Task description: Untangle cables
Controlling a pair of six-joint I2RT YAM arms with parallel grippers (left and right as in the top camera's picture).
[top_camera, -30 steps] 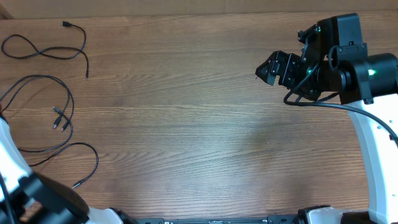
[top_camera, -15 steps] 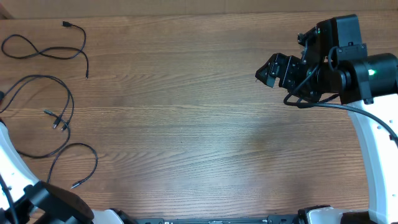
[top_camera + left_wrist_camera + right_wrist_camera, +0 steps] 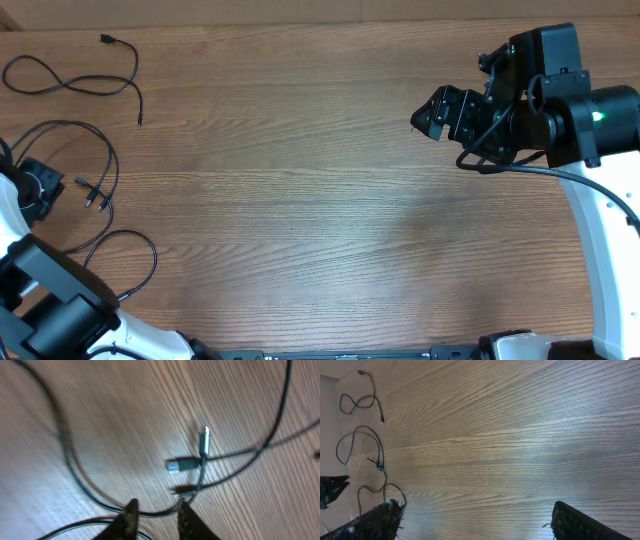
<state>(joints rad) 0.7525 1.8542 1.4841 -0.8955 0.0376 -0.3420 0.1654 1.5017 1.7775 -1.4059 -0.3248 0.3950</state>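
Overhead: cables [image 3: 116, 170] are bunched at the far left of the frame, with one cord [image 3: 70, 88] lying apart at upper left. Left claw [image 3: 45, 185] sits at the bunch, close to the left edge of the table [image 3: 300, 200]. I'd pull rightward, since all the bare wood is there. Right claw [image 3: 428, 112] is upper right, well apart.

Left wrist: the jaws are nearly together and a cable crosses right at the tips. I can't tell if it's pinched. Risk: a lift drags all three plugs [image 3: 187, 465] and tightens the crossing, or the cable slips out.

Right wrist: the claw is spread wide with nothing in it. The cables are far off at frame left.
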